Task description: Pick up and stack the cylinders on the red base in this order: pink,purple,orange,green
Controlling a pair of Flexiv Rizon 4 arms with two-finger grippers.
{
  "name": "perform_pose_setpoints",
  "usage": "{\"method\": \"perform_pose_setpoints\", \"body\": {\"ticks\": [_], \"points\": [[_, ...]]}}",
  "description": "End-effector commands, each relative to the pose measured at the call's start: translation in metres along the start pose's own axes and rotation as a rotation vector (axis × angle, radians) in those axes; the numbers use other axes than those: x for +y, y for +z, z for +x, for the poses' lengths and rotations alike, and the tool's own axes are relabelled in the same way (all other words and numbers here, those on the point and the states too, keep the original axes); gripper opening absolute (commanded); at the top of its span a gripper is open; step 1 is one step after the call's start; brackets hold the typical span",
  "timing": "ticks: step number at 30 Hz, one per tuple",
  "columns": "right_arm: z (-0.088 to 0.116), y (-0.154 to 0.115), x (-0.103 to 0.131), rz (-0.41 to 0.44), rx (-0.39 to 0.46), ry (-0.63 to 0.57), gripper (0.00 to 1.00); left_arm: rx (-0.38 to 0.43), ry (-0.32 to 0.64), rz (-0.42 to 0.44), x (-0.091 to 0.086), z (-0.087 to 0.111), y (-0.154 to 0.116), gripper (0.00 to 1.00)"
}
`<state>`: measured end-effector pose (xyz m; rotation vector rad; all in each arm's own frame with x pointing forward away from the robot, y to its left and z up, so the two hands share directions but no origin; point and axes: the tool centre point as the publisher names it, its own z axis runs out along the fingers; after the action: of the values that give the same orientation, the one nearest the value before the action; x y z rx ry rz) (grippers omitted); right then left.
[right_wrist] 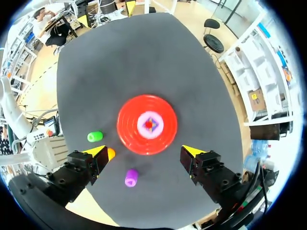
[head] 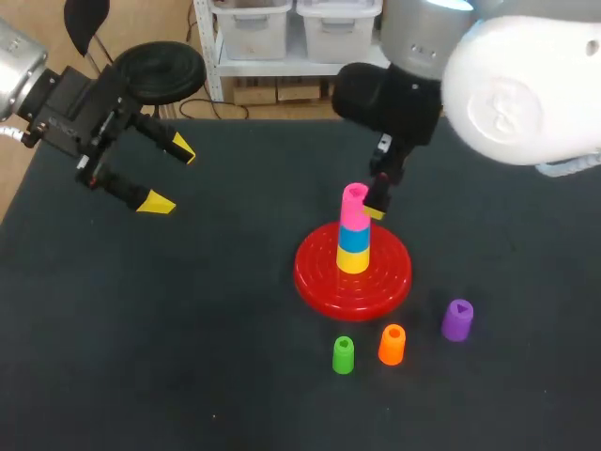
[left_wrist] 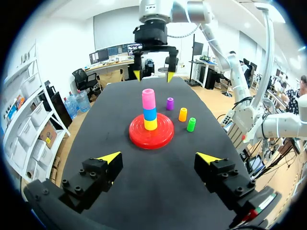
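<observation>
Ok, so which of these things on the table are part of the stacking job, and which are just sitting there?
Part of the job: red base; pink cylinder, topmost on the base; purple cylinder, orange cylinder, green cylinder, loose on the table.
Not named in it: blue cylinder, yellow cylinder, both under the pink one.

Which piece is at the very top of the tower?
The pink cylinder. It sits on the blue cylinder, which sits on the yellow cylinder on the red base. The green cylinder, orange cylinder and purple cylinder stand loose on the table.
</observation>
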<state>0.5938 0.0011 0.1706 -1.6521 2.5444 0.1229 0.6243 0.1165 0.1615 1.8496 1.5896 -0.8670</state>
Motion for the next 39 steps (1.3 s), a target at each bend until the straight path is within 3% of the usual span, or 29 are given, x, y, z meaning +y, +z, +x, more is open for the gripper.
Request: {"method": "perform_pose_setpoints", "body": {"ticks": [1,6,20,39], "points": [[0.031,-0.009,0.012,0.035,-0.03,0.013,1.0,-0.001,0.002,-0.003,-0.001,0.001,0.0,1.0],[0.056,0.005,0.02,0.013,0.011,0.063,1.0,-0.001,0.002,-0.003,-0.001,0.001,0.0,1.0],[0.111,0.055,0.039,-0.074,0.026,0.214,1.0,-0.001,0.002,-0.003,-0.001,0.001,0.0,1.0],[0.128,0.092,0.056,-0.084,0.105,0.233,1.0,-0.001,0.002,-0.003,-0.001,0.001,0.0,1.0]]}}
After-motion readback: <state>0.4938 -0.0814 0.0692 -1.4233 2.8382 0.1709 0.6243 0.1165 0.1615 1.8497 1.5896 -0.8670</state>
